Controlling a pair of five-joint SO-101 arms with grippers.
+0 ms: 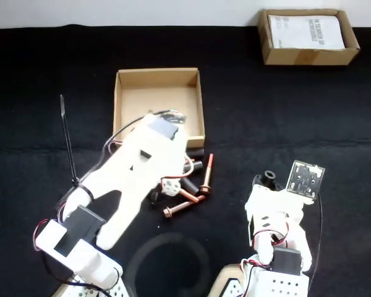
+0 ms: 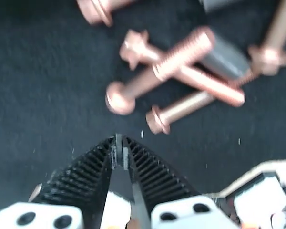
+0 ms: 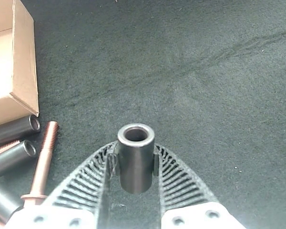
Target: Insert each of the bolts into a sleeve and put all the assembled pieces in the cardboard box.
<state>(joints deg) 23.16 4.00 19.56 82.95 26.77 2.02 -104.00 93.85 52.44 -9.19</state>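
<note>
Over the black tabletop (image 1: 334, 124), in the high view, we see the left arm (image 1: 142, 161) stretched above a heap of copper bolts (image 1: 198, 185) and dark sleeves (image 1: 195, 166) that lies just beside the cardboard box (image 1: 127, 99). The right tool (image 1: 269, 180) stands well apart from that heap, clamped on an upright held sleeve (image 1: 270, 176). A second box (image 1: 309, 55) with a paper sheet in it sits far beyond this tool.

In the left wrist view, the left tool (image 2: 119, 143) has its ribbed fingers (image 2: 86, 171) closed together at the tips, above the tabletop. Just ahead of the tips several bolts lie crossed over one another, the nearest bolt (image 2: 178, 107) with its head toward the tool. A grey sleeve (image 2: 224, 59) touches the crossed ones farther out.

In the right wrist view, we find the right tool's fingers pressed on both sides of the held sleeve, its open bore facing us. Off to one side of the tool lie three loose sleeves (image 3: 16, 128), some bolts and a corner of the cardboard box.
</note>
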